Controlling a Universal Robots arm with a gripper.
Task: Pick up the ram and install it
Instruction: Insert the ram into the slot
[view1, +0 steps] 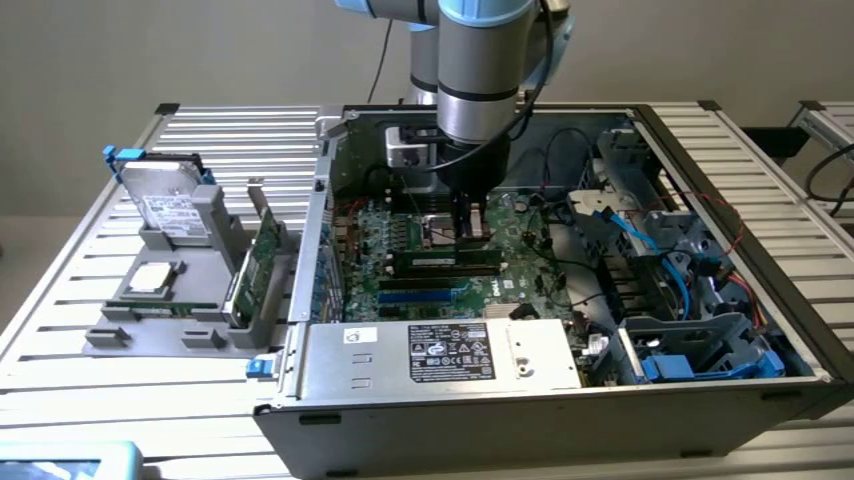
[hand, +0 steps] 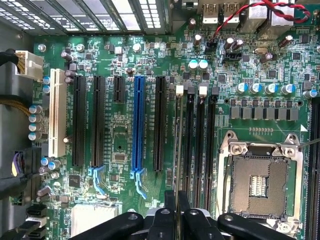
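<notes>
Closest to me in the exterior view, the power supply (view1: 441, 352) lies along the near wall of the open computer case (view1: 534, 425), which sits on the slatted tabletop (view1: 80, 300). At nine o'clock from the case, a grey fixture (view1: 200, 335) carries an upright green expansion card (view1: 262, 250) and, farther back, a hard drive (view1: 167, 205). Deeper inside the case, over the motherboard (view1: 400, 235), I have the tool (view1: 465, 238) lowered and clenched on the ram (hand: 178, 150). Through the wrist camera its fingertips (hand: 170, 202) pinch the stick edge-on. The thin green edge runs alongside the black memory slots (hand: 200, 145), between a black expansion slot (hand: 159, 125) and the empty CPU socket (hand: 260, 180). I cannot tell whether it is seated.
</notes>
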